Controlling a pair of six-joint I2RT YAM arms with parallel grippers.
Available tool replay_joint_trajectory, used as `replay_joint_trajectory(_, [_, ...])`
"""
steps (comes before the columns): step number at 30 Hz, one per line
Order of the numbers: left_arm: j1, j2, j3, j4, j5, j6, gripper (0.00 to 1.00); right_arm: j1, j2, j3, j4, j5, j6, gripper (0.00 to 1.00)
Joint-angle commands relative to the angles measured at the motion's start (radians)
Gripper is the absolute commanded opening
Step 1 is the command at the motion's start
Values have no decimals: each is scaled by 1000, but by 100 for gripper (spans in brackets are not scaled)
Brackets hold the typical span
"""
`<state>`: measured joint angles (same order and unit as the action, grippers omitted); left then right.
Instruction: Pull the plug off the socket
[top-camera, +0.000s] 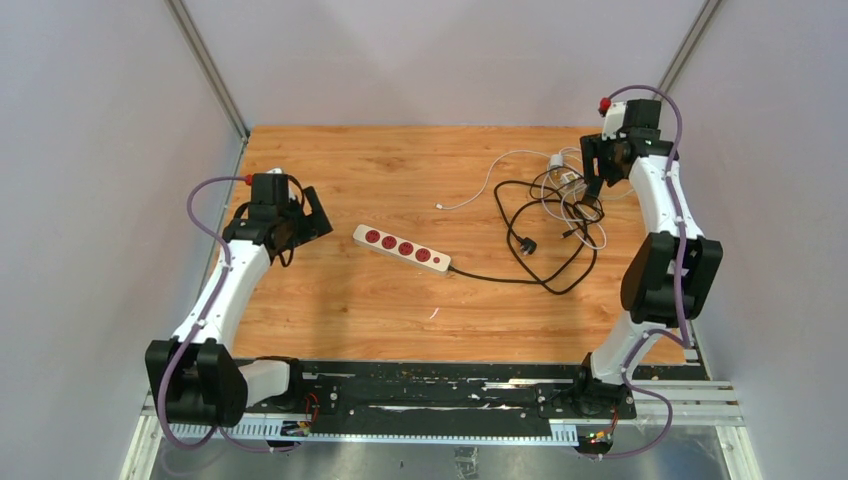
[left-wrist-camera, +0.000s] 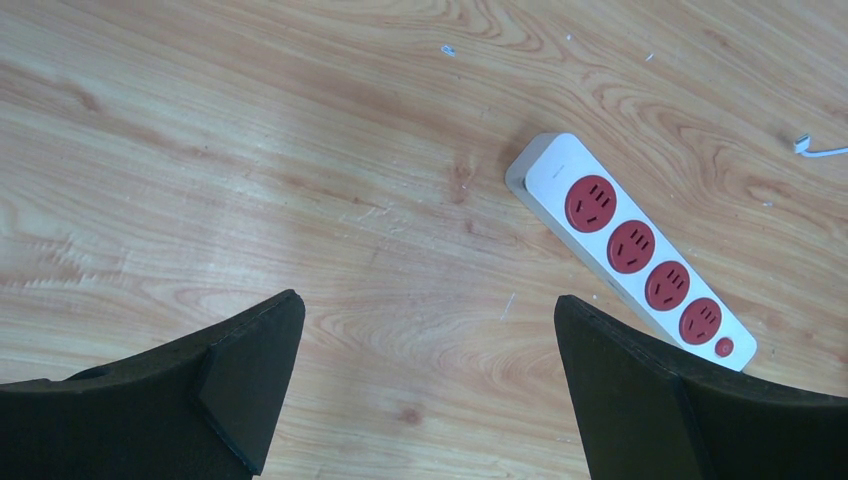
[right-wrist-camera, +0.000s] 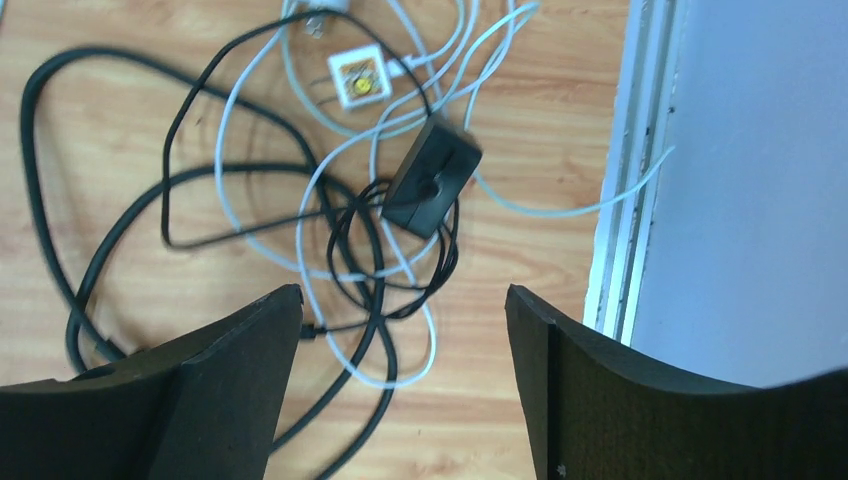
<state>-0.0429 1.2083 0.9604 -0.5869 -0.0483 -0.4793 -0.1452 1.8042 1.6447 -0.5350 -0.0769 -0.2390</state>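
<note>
a: the socket (left-wrist-camera: 640, 255), where is it from the jaws?
b: the left gripper (left-wrist-camera: 425, 330) is wide open and empty. it lies just to the right, long axis running right and slightly near. all four outlets look empty.
a: and the right gripper (right-wrist-camera: 400, 310)?
b: open too, empty, over the loose cables (right-wrist-camera: 345, 240), far right, close to the table edge (right-wrist-camera: 612, 230).

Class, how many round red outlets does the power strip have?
4, in a row along the socket: first outlet nearest its plain end, second outlet, third outlet, fourth outlet beside the red button. None hidden.
</note>
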Motion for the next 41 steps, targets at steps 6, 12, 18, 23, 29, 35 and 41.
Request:
replay_joint_trajectory(6, [-1, -62, -6, -49, -6, -12, 100, 19, -187, -231, -230, 168, 52, 80])
replay_joint_trajectory(12, [0, -98, 1, -72, -6, -20, 100, 18, -359, -358, -234, 281, 168, 81])
replay_joint_trajectory(18, [-1, -163, -6, -106, -34, -29, 100, 7, -655, -516, -30, 370, 406, 99])
replay_joint_trajectory(23, [-1, -226, -10, -143, -77, -27, 100, 7, -898, -679, 132, 478, 526, 100])
replay_joint_trajectory(29, [-1, -287, -17, -158, -105, -31, 100, 7, -1055, -769, 175, 549, 553, 100])
replay_joint_trajectory(35, [-1, -299, -11, -181, -103, -32, 100, 7, -1100, -798, 177, 543, 553, 100])
replay_joint_trajectory(41, [-1, -306, -10, -188, -113, -37, 100, 7, -1114, -807, 178, 558, 545, 100])
